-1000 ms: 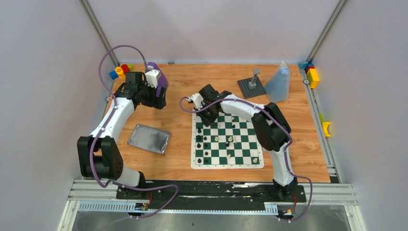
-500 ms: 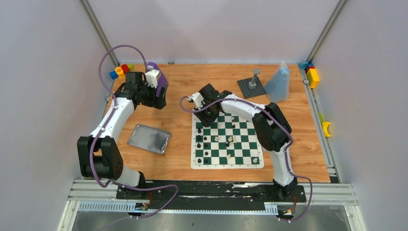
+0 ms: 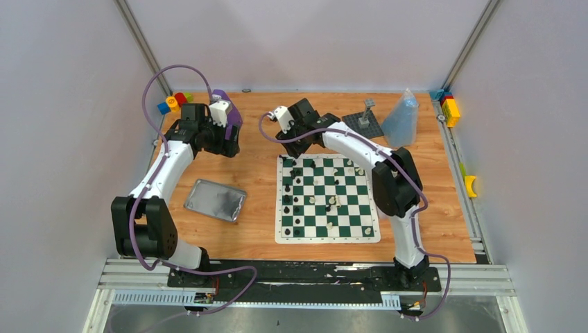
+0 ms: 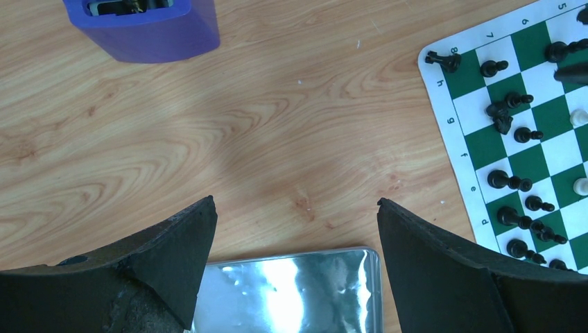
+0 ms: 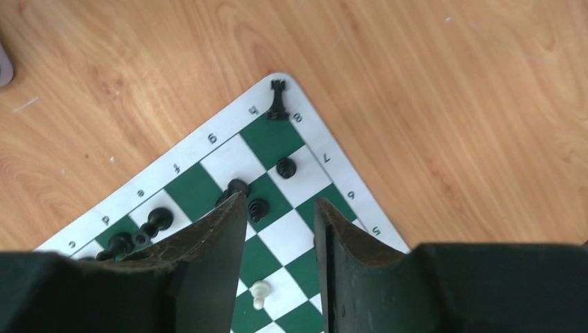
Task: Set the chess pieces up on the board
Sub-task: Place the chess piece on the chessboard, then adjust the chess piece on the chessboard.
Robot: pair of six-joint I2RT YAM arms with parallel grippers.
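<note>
Two grippers are in view; which one do we follow, and what is it holding?

We follow the right gripper (image 5: 281, 208). Its fingers are parted and nothing sits between them; through the gap we see squares and a white pawn. It hangs over one corner of the board (image 3: 328, 238), tilted so that the corner lies just beyond its fingertips.

What lies around it?

Straight ahead of the tips, a black rook (image 5: 278, 100) lies on its side at the very corner, partly on the white border rather than centred on its square. Closer in, two small black pieces (image 5: 286, 167) stand just past the tips. More black figures (image 5: 156, 220) trail off beside the left finger, and a white pawn (image 5: 258, 293) shows low in the gap. We judge the empty spread as readiness to take the next piece: the chess pieces (image 3: 331, 202) are on the board but not yet in ranks.

And the left gripper (image 4: 295, 205)?

Wide open and empty too, it hovers over the wooden table (image 4: 277, 139). A silver tin (image 4: 291, 291) lies just beneath its fingers, and the board is off to its right. We think it sits apart so the arms do not crowd one corner.
</note>
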